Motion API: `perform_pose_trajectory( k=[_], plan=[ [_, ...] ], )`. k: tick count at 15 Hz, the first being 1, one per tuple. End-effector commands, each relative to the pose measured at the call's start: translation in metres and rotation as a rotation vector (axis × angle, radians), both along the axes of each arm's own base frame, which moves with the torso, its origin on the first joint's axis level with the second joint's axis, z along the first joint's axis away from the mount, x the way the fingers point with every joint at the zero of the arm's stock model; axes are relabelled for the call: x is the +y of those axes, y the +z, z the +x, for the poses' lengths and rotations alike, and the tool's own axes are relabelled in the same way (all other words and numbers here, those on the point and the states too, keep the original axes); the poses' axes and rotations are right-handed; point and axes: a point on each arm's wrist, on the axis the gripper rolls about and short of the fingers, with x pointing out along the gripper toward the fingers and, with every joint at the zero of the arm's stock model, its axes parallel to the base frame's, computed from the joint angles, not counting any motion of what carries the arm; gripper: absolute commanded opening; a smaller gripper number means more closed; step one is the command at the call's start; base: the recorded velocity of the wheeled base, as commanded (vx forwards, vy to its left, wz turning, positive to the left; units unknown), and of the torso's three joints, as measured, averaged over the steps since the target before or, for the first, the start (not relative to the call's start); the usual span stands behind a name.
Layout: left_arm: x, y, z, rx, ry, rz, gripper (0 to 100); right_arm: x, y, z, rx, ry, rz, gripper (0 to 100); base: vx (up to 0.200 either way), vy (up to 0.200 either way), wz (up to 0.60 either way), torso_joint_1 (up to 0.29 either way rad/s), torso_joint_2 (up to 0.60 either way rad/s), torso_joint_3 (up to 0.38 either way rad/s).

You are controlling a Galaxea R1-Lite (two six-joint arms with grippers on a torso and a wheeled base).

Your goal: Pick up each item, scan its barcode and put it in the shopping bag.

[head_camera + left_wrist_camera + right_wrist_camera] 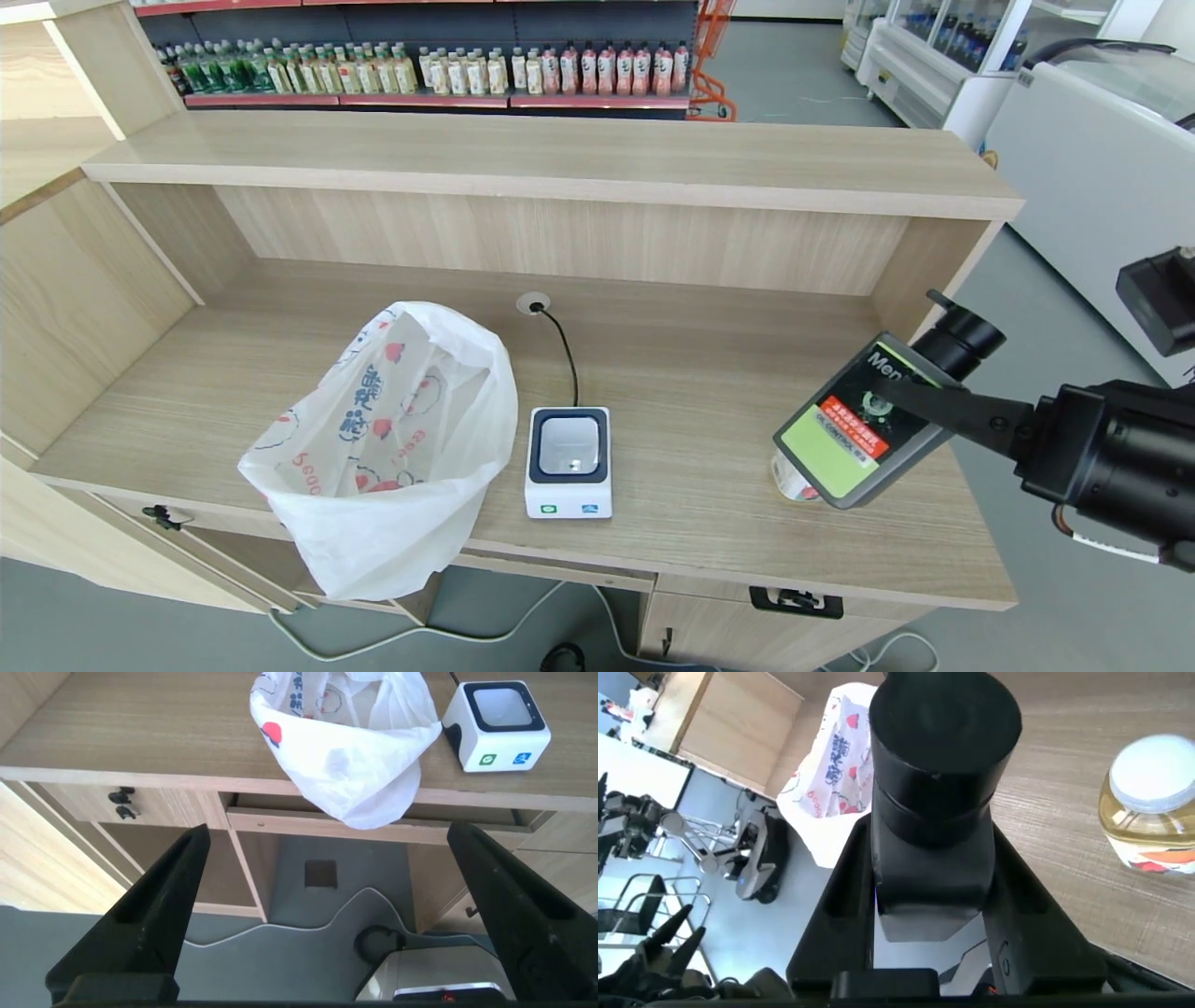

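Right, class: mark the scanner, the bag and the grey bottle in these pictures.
scanner [569, 446]: head view, on its glass window.
bag [383, 541]: head view, on its white front wall.
grey bottle [829, 455]: head view, on its green label.

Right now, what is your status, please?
Right hand shut on grey bottle, above counter. Left hand open, empty. Path to scanner free; second bottle on counter.
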Motion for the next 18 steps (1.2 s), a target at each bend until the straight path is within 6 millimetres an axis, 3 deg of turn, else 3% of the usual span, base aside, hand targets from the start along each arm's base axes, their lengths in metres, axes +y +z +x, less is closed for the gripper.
perform_pose_trajectory(
  k=[1,7,10,14,18],
  plan=[
    [0.000,0.000,0.000,0.000,0.000,0.000,100,0.002,0.000,0.003,-0.003,0.001,0.003,0,0.000,0.200,0.00,-0.002,0.00,0.002],
    [0.000,0.000,0.000,0.000,0.000,0.000,100,0.015,-0.011,0.026,0.001,-0.009,-0.007,0,0.000,0.200,0.00,0.006,0.00,0.001],
    [0.000,0.000,0.000,0.000,-0.001,0.001,100,0.024,-0.026,0.060,0.004,-0.181,-0.038,0,0.000,0.200,0.00,0.004,0.00,0.004],
    [0.000,0.000,0.000,0.000,0.000,0.000,100,0.039,-0.048,0.095,0.049,-0.285,-0.079,0,0.000,0.200,0.00,0.001,0.00,0.002],
    [0.000,0.000,0.000,0.000,-0.001,0.001,100,0.052,-0.049,0.116,0.050,-0.293,-0.065,0,0.000,0.100,0.00,0.001,0.00,0.000]
  ],
)
